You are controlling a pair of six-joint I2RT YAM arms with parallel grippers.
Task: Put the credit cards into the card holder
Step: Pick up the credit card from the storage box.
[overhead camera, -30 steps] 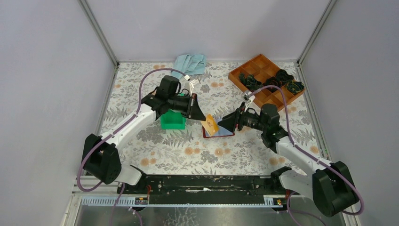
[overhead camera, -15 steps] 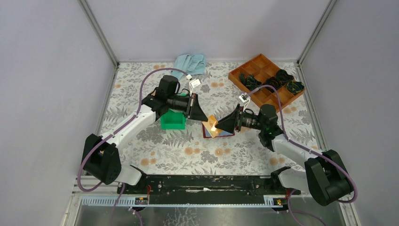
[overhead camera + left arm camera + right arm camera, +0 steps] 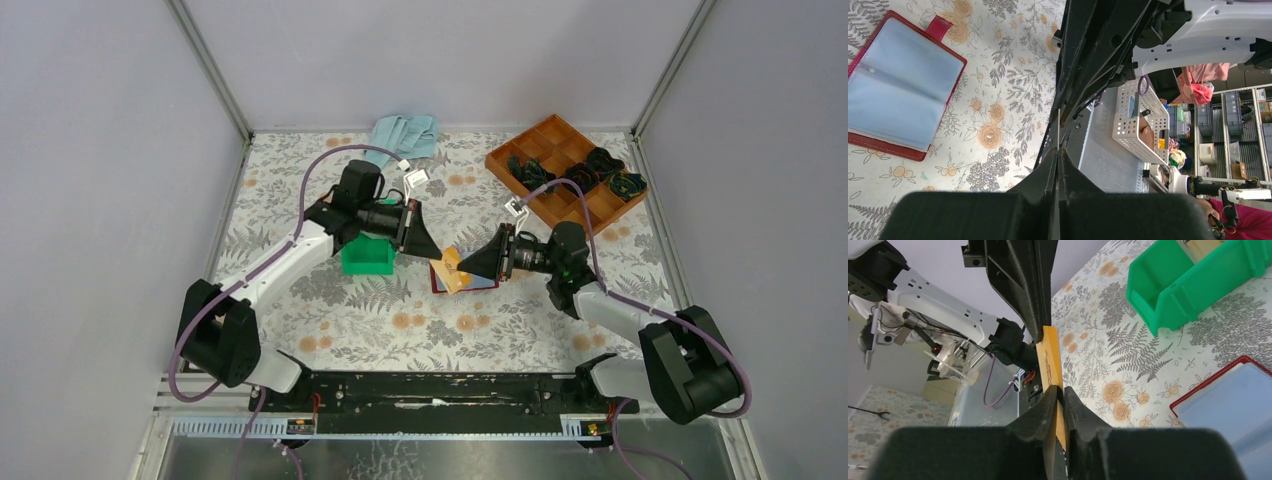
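Surface: I'm looking down on a fern-and-flower patterned surface (image 3: 330, 320) boxed in by plain pale walls.
Top view, far edge: a blue cloth (image 3: 405, 135) lies at the back. An orange compartment tray (image 3: 566, 170) with dark bundles in it sits at the back right.
Top view, bin: the green bin (image 3: 367, 257) stands just below the left arm's wrist, to the left of the card holder (image 3: 482, 283).
Top view, grippers: my left gripper (image 3: 432, 252) and right gripper (image 3: 463, 267) meet almost tip to tip mid-surface, over the left part of the card holder.
Top view, card: the gold credit card (image 3: 452, 272) hangs tilted between the two tips, above the opened holder.
Left wrist view, card holder: the card holder (image 3: 895, 87) lies open and flat at upper left, with pale blue pockets facing up inside a red border. Its snap tab (image 3: 939, 26) sticks out at the top corner.
Left wrist view, gripper: my left gripper (image 3: 1058, 155) is clenched. Only a hairline pale edge shows between its fingers, which I read as the card seen edge-on.
Left wrist view, background: a white perforated basket (image 3: 1143, 122) sits beyond the surface edge.
Right wrist view, card: the gold credit card (image 3: 1050, 360) stands on edge, and the left gripper pinches its far end.
Right wrist view, gripper: my right gripper (image 3: 1060, 392) is closing on the near end, one finger against each face.
Right wrist view, surroundings: the green bin (image 3: 1188, 290) is at upper right. A corner of the card holder (image 3: 1233, 400) shows at lower right, apart from the card.
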